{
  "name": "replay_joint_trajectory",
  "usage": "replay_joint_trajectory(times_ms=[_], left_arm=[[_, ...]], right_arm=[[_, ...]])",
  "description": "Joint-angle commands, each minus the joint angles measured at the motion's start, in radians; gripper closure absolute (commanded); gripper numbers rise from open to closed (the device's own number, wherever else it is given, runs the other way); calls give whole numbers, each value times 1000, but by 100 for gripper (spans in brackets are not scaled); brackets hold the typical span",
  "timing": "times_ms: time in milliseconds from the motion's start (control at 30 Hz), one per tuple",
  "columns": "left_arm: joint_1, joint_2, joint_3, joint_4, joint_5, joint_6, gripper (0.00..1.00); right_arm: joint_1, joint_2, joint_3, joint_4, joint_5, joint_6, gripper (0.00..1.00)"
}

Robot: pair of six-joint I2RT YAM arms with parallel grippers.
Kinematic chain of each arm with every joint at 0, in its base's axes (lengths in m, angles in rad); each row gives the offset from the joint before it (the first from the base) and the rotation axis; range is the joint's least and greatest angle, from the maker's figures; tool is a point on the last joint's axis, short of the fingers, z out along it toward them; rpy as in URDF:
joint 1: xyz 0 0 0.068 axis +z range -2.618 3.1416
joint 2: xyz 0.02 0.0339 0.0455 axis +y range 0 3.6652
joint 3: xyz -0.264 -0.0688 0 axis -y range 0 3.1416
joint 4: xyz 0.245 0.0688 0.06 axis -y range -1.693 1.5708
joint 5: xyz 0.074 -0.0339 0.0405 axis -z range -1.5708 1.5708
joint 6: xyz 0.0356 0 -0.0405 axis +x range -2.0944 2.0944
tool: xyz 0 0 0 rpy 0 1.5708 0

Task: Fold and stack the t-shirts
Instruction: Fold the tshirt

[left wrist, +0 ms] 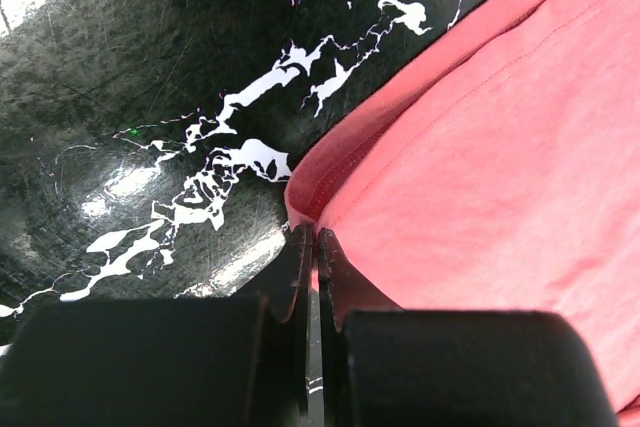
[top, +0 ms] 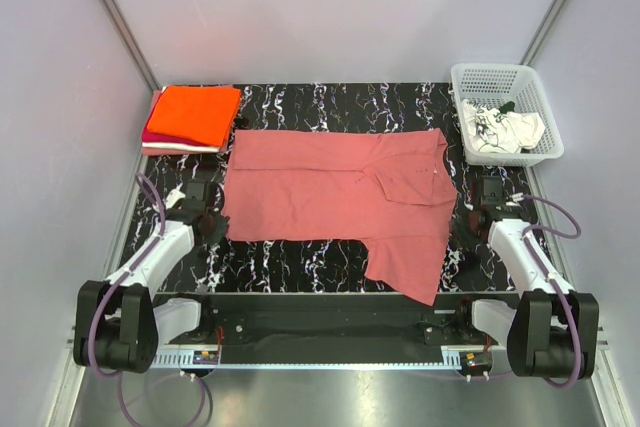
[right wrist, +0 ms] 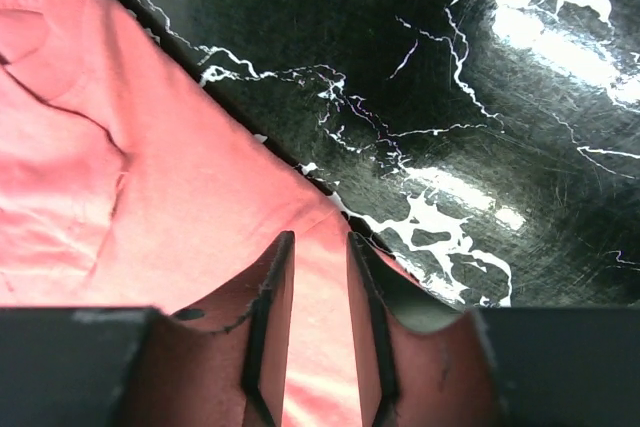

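Spread flat across the middle of the black marbled bench [top: 330, 102] for folding, the dusty rose-red cloth t-shirt [top: 335, 197] is pinched at its left edge by the left end effector [left wrist: 310, 237], while the right end effector [right wrist: 318, 242] sits slightly parted over its right edge.

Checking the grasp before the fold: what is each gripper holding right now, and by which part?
The left gripper pinches the rose-red t-shirt by its hem edge. The right gripper stands open over the shirt's opposite edge, apparently gripping nothing.

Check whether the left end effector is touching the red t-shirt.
Touching. The left wrist view shows the left end effector shut on the red t-shirt, with the hem pinched inside.
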Motion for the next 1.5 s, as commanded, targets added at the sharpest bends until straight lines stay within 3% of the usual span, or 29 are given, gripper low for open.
replay_joint_trajectory(times_ms=[0,133,767,800,900,933,1100,1267,1467], left_arm=[[-5,16,2,24,-31,20,100],[-5,34,10,24,-24,26,100],[-5,10,19,24,-54,37,100],[-5,11,21,24,-54,37,100],[-5,11,21,24,-56,39,100],[-5,10,21,23,-59,40,100],[-26,7,39,23,-73,78,100],[-38,-38,39,-20,-96,28,100],[-66,-50,53,-74,-114,17,100]], right_arm=[[2,40,9,27,-13,-15,65],[3,106,18,54,-48,-21,59],[2,229,7,114,-25,-40,61],[2,233,9,116,-25,-40,62],[2,241,6,119,-16,-44,80],[2,241,4,119,-14,-48,100],[2,192,15,93,22,-80,100],[2,91,68,-36,113,-98,100],[2,-26,66,-96,109,-110,100]])
